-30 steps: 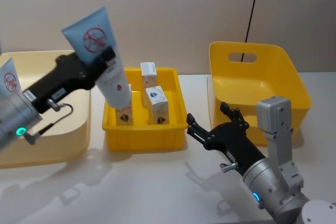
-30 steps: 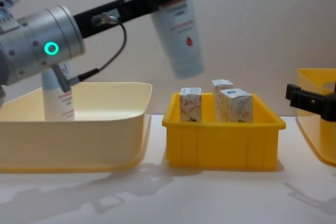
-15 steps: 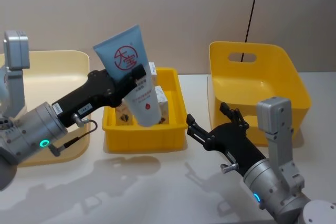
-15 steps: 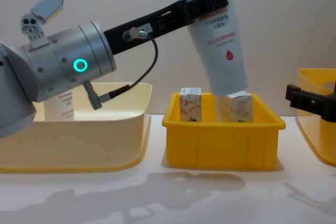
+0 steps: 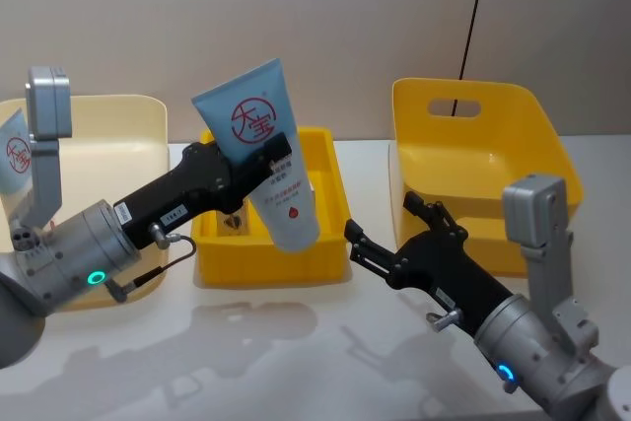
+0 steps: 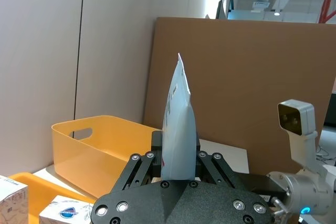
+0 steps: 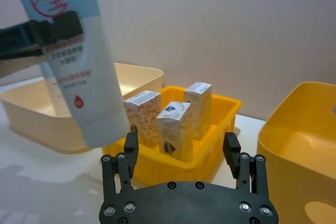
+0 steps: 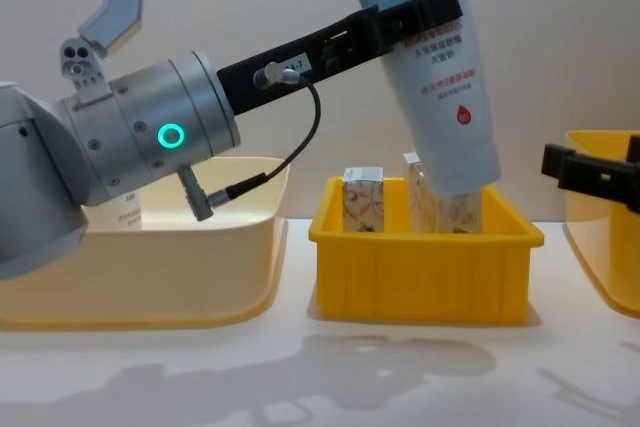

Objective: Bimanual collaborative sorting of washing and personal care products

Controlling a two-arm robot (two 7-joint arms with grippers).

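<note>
The left gripper (image 5: 266, 160) is clamped on a pale-blue tube (image 5: 291, 212), its black fingers pressing the tube's flat faces across the middle, just under the red round logo. From that grip the crimped end rises above the fingers and the cap end hangs below them, the whole tube tilted with its top leaning back toward the arm. In the chest view the gripper (image 8: 420, 22) sits high, and the tube (image 8: 455, 117) reaches down from it to about the rim of the small yellow tray (image 8: 420, 277), covering part of the cartons behind it; whether the cap touches anything cannot be told. Below and beyond the cap end, three white floral cartons (image 7: 176, 129) stand upright inside that tray (image 7: 226, 108), one of them (image 8: 363, 202) clear of the tube on the arm's side. Behind the left gripper, back along its arm, a cream bin (image 5: 138, 115) holds a second tube (image 5: 12, 150) standing upright. The right gripper (image 5: 378, 216) hovers low over the table (image 5: 296, 362), empty, fingers spread wide and aimed at the tray's near corner. The held tube (image 7: 79, 77) hangs ahead of it and to one side, and the deep yellow bin (image 5: 473, 145) stands just behind it.
</note>
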